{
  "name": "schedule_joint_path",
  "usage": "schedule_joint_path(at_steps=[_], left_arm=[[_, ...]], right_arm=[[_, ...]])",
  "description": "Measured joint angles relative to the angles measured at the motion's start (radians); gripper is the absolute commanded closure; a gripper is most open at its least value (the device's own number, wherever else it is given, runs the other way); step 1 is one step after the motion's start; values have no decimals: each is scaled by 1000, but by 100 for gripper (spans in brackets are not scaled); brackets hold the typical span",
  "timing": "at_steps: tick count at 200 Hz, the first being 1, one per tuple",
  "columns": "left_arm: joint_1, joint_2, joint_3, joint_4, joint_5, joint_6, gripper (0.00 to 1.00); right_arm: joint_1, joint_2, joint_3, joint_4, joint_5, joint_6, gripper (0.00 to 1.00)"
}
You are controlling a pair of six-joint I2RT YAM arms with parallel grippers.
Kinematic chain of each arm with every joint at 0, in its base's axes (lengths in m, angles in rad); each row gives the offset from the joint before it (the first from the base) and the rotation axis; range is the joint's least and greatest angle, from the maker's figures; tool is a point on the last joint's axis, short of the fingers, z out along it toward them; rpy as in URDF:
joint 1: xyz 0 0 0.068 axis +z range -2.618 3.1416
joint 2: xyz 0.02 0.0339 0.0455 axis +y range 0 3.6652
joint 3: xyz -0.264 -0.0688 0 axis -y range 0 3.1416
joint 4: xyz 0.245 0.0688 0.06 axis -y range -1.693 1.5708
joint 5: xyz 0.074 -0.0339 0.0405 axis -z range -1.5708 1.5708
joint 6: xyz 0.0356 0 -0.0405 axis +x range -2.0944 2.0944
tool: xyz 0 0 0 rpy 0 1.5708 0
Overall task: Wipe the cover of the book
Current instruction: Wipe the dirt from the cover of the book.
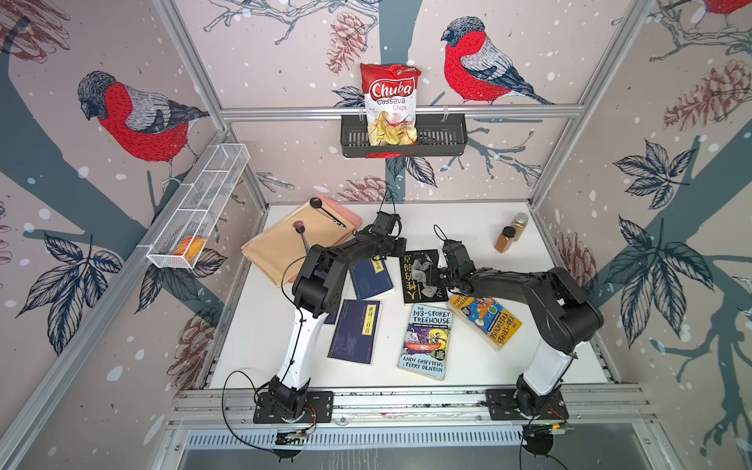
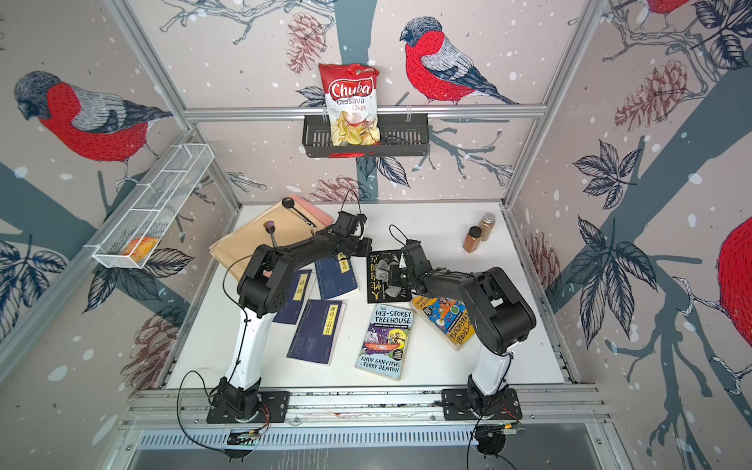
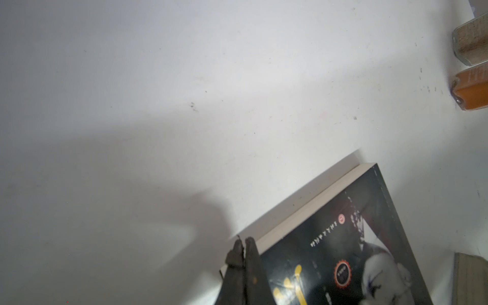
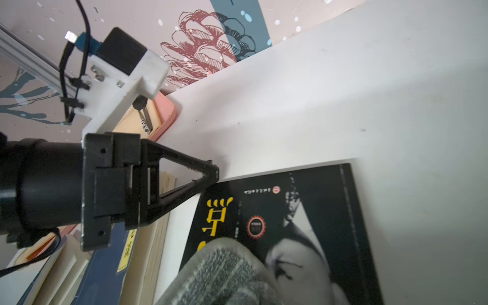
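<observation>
The book point(image 1: 427, 257) is black with yellow characters and a pale face on its cover, and it lies flat mid-table in both top views point(image 2: 374, 287). A grey cloth point(image 1: 421, 274) rests bunched on the cover, and my right gripper point(image 1: 433, 277) is shut on it. In the right wrist view the cloth point(image 4: 224, 274) hides my own fingers and covers the near part of the book point(image 4: 330, 211). My left gripper point(image 3: 244, 241) is shut with nothing in it, its tip pressing on the book's far left corner point(image 4: 215, 171).
Three blue books point(image 1: 371, 276) point(image 1: 355, 331) lie left of the black one. Two Treehouse books point(image 1: 425, 342) point(image 1: 486, 317) lie in front. Two spice jars point(image 1: 504, 239) stand at back right. A pink tray point(image 1: 350, 217) with tan sheets sits back left.
</observation>
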Motion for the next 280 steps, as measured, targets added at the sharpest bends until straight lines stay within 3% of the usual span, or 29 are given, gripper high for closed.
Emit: schedule_joint_path(at_steps=[52,106,151,211,280], left_arm=[[-3,-9,-24,29,-18,8,100],[-16,-113,-99,-1,-41,35,100],[-20,-179,-133,-1,-53,56,99],[-44,-102,-112,-40,-51,61,100],[-40,-38,-41,-19,-43,55,100]], right_arm=[[-16,3,4,-55,78,2,96],[-36,162,80,126,72,7,97],[-35,208,84,236,64,31,97],[-37,238,124,251,49,34,97],[-29,107,31,147,77,32,94]])
